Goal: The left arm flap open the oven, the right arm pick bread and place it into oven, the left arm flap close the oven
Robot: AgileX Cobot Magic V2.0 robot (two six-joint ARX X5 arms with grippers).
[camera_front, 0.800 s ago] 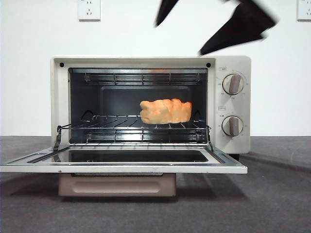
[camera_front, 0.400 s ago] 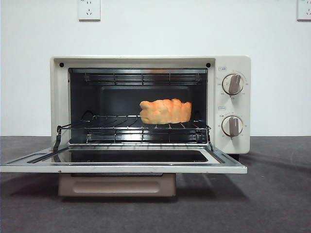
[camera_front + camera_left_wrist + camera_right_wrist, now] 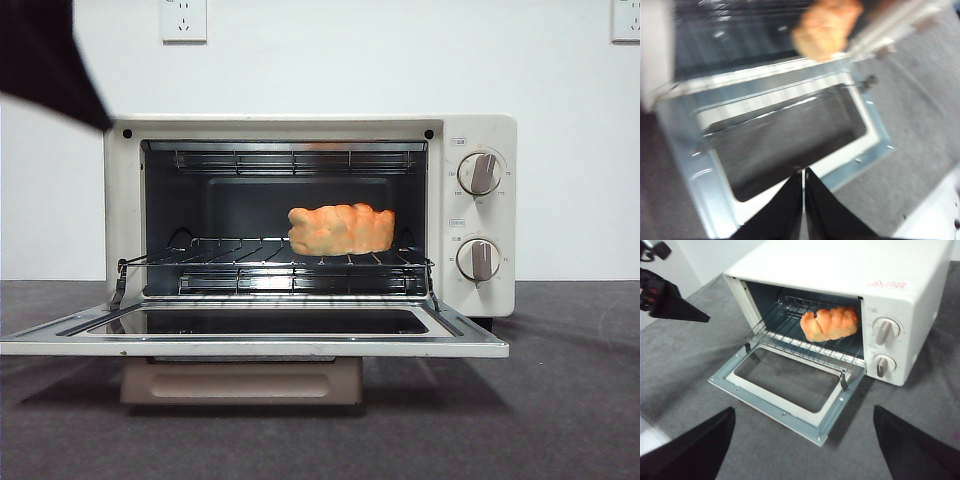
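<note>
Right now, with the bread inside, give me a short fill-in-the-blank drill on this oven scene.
1. The bread lies on the oven's wire ____.
2. The oven door is folded ____.
3. The left gripper, above the door, has its jaws ____.
4. The right gripper, back from the oven, holds ____.

Missing words: rack; down; shut; nothing

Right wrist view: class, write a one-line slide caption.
Bread on the rack of the oven, door down; left end effector approaches.
</note>
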